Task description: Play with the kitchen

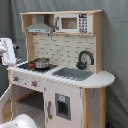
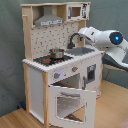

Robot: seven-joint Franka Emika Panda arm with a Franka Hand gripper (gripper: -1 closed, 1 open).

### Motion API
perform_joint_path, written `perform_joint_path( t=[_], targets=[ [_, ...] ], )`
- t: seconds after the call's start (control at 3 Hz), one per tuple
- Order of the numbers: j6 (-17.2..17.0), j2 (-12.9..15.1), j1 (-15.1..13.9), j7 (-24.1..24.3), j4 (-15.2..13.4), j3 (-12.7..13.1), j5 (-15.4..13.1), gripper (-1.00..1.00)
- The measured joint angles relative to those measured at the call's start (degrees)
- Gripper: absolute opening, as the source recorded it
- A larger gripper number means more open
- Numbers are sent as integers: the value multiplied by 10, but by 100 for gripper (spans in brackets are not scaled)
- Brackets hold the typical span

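The toy kitchen [image 1: 65, 95] is white and light wood and stands in the middle of both exterior views. On its black stovetop [image 1: 31, 66] sits a small metal pot [image 1: 41, 62]. Beside it are the grey sink [image 1: 72, 74] and the black faucet [image 1: 85, 59]. A hood [image 1: 40, 26] and a microwave [image 1: 72, 23] sit on top. The oven door [image 2: 70, 104] hangs open at the front. My white arm [image 2: 102, 38] reaches in from the second exterior view's right. The gripper [image 2: 83, 33] is at faucet height in front of the kitchen. The arm [image 1: 7, 51] shows at the first exterior view's left edge.
A grey curtain [image 1: 117, 50] hangs behind the kitchen. The floor [image 2: 112, 107] is light wood. A white rounded object [image 1: 22, 121] lies low at the first exterior view's bottom left. A lower cupboard door with a window [image 1: 62, 106] is shut.
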Motion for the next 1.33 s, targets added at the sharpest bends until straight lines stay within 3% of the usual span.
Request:
perform_joint_path(
  t=[0.67,1.33],
  targets=[
    [-31,37,-60,20,73,3,62,100],
    [-81,83,-109,67,127,25,124,100]
  ],
)
